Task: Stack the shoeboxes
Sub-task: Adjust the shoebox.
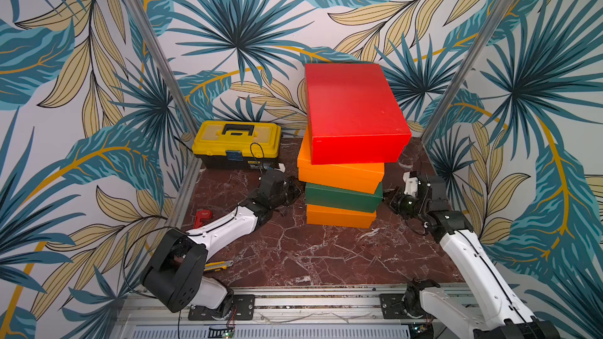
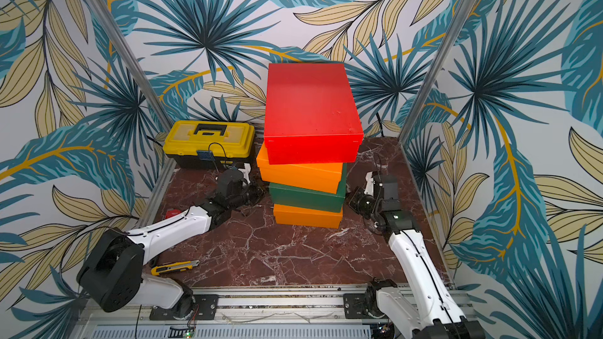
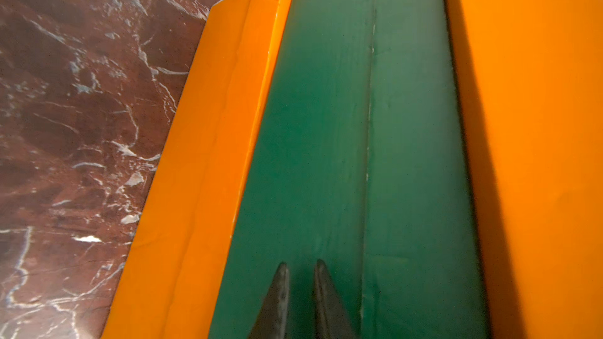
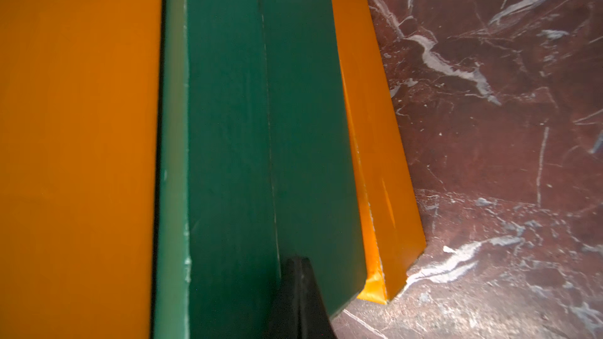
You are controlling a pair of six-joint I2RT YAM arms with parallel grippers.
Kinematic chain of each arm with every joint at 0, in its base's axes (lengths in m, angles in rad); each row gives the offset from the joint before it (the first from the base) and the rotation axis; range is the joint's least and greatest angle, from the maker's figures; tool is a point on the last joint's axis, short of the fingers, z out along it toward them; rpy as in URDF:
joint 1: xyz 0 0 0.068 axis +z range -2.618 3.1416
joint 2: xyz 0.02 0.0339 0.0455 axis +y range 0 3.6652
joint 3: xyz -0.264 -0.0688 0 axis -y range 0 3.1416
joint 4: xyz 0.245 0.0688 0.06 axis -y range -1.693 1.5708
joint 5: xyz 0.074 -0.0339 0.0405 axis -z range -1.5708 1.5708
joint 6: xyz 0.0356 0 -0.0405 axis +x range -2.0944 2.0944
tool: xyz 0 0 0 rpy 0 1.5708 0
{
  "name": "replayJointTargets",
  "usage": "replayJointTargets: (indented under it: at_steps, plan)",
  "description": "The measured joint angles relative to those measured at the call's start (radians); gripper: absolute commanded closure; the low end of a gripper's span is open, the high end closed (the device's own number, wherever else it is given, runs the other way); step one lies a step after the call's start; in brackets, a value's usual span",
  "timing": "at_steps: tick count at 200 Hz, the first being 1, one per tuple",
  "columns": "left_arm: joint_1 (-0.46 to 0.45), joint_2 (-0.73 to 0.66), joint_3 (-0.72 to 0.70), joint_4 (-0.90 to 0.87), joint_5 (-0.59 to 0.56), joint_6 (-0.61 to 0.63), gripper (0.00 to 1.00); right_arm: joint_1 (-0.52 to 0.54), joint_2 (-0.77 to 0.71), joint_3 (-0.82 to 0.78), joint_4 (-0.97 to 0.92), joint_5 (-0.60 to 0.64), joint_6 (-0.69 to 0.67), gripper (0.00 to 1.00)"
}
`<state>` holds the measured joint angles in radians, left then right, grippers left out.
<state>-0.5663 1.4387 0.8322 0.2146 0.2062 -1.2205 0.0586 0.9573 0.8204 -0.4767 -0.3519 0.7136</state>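
Note:
Four shoeboxes stand in one skewed stack in both top views: an orange box (image 1: 339, 218) at the bottom, a dark green box (image 1: 342, 198), a second orange box (image 1: 339, 176), and a red box (image 1: 355, 109) on top, turned askew. My left gripper (image 1: 301, 190) is part open, holding nothing, its tips (image 3: 301, 264) against the green box's left side (image 3: 326, 125). My right gripper (image 1: 388, 198) is shut, its tips (image 4: 301, 259) against the green box's right side (image 4: 244, 125).
A yellow-and-black toolbox (image 1: 236, 141) stands at the back left of the marble table (image 1: 310, 256). A red tool (image 1: 199, 218) and a yellow utility knife (image 1: 217, 265) lie by the left arm. Leaf-patterned walls close in on three sides.

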Motion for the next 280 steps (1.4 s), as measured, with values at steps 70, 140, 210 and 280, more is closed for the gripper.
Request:
replayJointTargets:
  at_steps: [70, 140, 210, 280]
  plan:
    - [-0.044, -0.074, -0.08, 0.014, -0.04, -0.026, 0.83, 0.0, -0.049, -0.038, -0.014, 0.015, 0.0, 1.0]
    - [-0.048, -0.059, -0.083, 0.017, -0.046, -0.026, 0.82, 0.0, -0.05, -0.038, -0.02, 0.023, -0.007, 1.0]
    - [-0.05, -0.048, -0.082, 0.018, -0.047, -0.027, 0.82, 0.0, 0.018, -0.014, -0.027, 0.036, -0.019, 1.0]
    - [-0.076, -0.047, -0.079, 0.016, -0.09, -0.036, 0.82, 0.0, 0.056, 0.014, -0.042, 0.048, -0.042, 1.0]
